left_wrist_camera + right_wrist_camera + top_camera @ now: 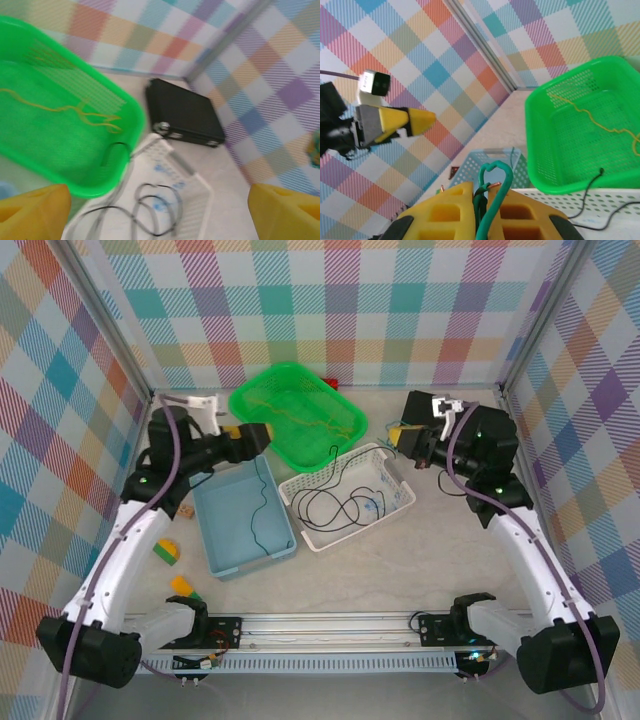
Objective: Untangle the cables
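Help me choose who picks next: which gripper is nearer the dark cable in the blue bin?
Left. The left gripper hangs open over the dark cable in the blue bin; the right gripper is past the white basket, pinching a green cable.

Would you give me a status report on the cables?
Left pincer open. Right pincer shut on green cable. Yellow cable in green basket, black cable in white basket, dark cable in blue bin.
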